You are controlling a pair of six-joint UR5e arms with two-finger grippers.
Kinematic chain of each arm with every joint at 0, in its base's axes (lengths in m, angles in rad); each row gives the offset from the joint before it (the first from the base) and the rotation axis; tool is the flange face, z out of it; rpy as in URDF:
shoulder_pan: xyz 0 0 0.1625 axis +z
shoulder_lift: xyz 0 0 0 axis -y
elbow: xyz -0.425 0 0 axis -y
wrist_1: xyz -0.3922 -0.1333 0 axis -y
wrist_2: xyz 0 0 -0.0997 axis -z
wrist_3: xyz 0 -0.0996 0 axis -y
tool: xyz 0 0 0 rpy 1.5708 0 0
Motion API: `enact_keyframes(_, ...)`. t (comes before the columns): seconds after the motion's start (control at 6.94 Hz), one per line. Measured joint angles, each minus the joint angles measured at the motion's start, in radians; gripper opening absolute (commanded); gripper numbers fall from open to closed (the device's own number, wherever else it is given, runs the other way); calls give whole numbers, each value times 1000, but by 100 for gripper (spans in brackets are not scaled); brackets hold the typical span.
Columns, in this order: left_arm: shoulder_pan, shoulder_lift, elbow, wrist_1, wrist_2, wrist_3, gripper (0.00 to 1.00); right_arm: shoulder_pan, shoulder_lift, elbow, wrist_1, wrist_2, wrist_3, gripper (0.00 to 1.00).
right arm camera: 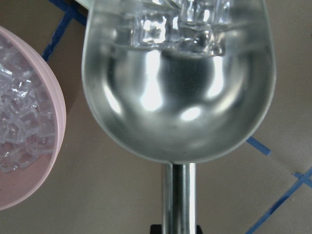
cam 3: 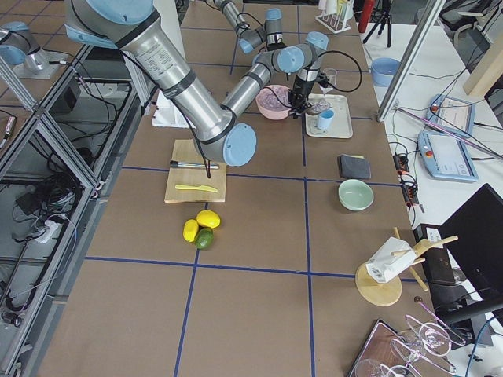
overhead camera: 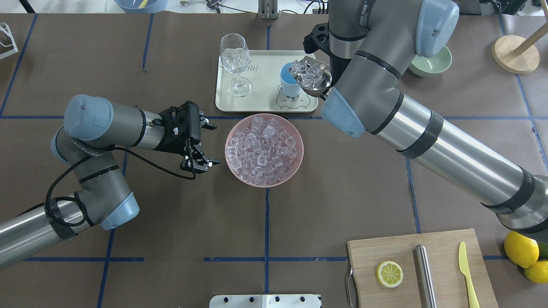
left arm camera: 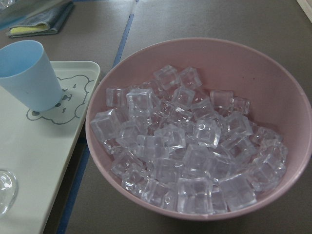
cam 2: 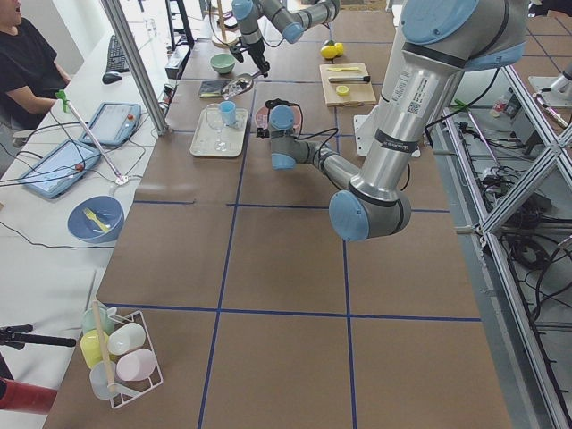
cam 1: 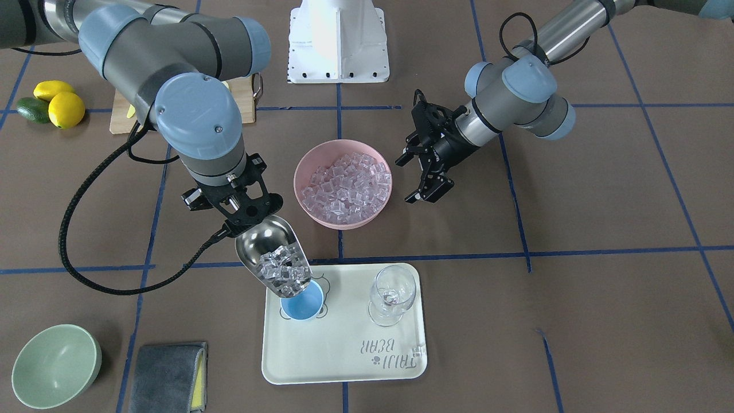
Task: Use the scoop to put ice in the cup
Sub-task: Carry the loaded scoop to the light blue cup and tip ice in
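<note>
My right gripper (cam 1: pixel 245 213) is shut on the handle of the steel scoop (cam 1: pixel 269 249). The scoop tilts down with its lip over the light-blue cup (cam 1: pixel 303 307) on the tray. Several ice cubes (cam 1: pixel 282 273) lie at the scoop's front end. In the right wrist view the scoop (right arm camera: pixel 175 112) fills the frame, with ice (right arm camera: pixel 180 24) at its far end. The pink bowl (cam 1: pixel 344 222) is full of ice (cam 1: pixel 347 186). My left gripper (overhead camera: pixel 214 144) is open and empty, just left of the bowl (overhead camera: pixel 299 149). The left wrist view shows the cup (left arm camera: pixel 28 73) and the ice (left arm camera: pixel 185 151).
A clear wine glass (cam 1: pixel 391 292) stands on the cream tray (cam 1: pixel 338 350) beside the cup. A pale green bowl (cam 1: pixel 54 366) and a grey cloth (cam 1: pixel 168 377) lie near the tray. A cutting board (overhead camera: pixel 441 282) carries a lemon slice, a steel rod and a knife. Lemons (cam 1: pixel 60 103) sit nearby.
</note>
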Motion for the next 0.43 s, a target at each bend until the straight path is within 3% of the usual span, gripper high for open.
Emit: enact_keyframes(0.43, 1, 6, 2, 0, 0, 1, 100, 12, 75, -73, -124, -5, -99, 0)
